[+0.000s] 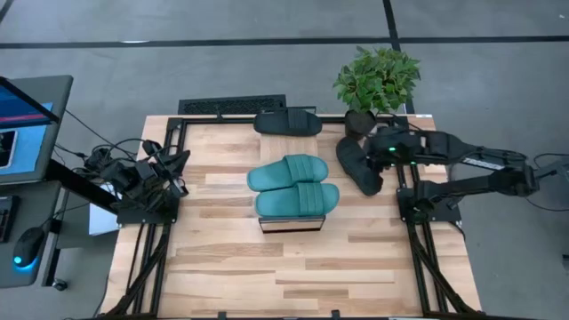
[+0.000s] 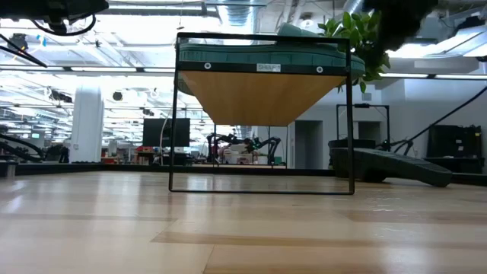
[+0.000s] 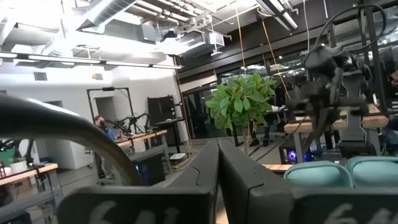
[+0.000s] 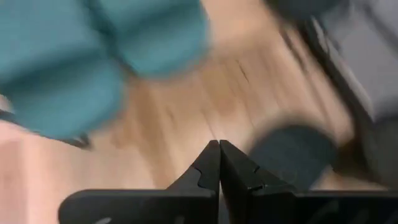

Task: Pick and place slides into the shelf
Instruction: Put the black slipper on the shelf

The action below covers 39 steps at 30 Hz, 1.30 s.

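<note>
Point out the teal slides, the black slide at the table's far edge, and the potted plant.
teal slides (image 1: 293,185), high view, ribbed straps.
black slide (image 1: 287,122), high view, its strap.
potted plant (image 1: 378,77), high view, leaves.

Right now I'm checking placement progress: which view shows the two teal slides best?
The high view: both teal slides lie side by side on the shelf, whole and unobstructed. The low view shows only their soles edge-on above the shelf's frame. The left wrist view catches two teal ends at its edge; the right wrist view shows them blurred.
</note>
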Each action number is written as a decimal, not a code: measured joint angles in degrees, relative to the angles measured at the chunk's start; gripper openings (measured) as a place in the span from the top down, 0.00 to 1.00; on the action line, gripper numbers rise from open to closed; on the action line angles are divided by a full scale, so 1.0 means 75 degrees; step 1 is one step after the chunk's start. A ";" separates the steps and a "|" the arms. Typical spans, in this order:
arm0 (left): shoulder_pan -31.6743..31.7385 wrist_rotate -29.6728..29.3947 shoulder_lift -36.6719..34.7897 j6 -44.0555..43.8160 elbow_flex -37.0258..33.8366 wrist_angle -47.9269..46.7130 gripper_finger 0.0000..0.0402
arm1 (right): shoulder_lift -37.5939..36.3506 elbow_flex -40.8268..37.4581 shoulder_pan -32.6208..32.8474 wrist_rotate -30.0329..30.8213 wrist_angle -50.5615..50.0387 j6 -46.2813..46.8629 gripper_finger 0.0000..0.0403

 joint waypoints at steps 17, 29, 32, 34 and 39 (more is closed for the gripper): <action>0.0000 -0.0132 0.0003 -0.0026 0.0000 -0.0217 1.00 | 0.2062 -0.0001 0.0072 0.2309 -0.2391 0.2992 1.00; 0.0000 -0.0165 0.0003 -0.0016 0.0000 -0.0226 1.00 | 0.1596 -0.0001 0.0268 0.2470 -0.2919 0.3394 0.93; 0.0000 -0.0164 0.0000 -0.0016 0.0000 -0.0226 1.00 | 0.1597 -0.0001 0.0445 0.2238 -0.3086 0.3395 0.85; 0.0000 -0.0148 0.0001 -0.0016 0.0000 -0.0226 1.00 | 0.1608 -0.0001 0.0591 0.2160 -0.3207 0.3401 0.78; 0.0000 -0.0124 0.0002 -0.0013 -0.0003 -0.0223 1.00 | 0.1614 -0.0001 0.0813 0.2140 -0.3429 0.3687 0.61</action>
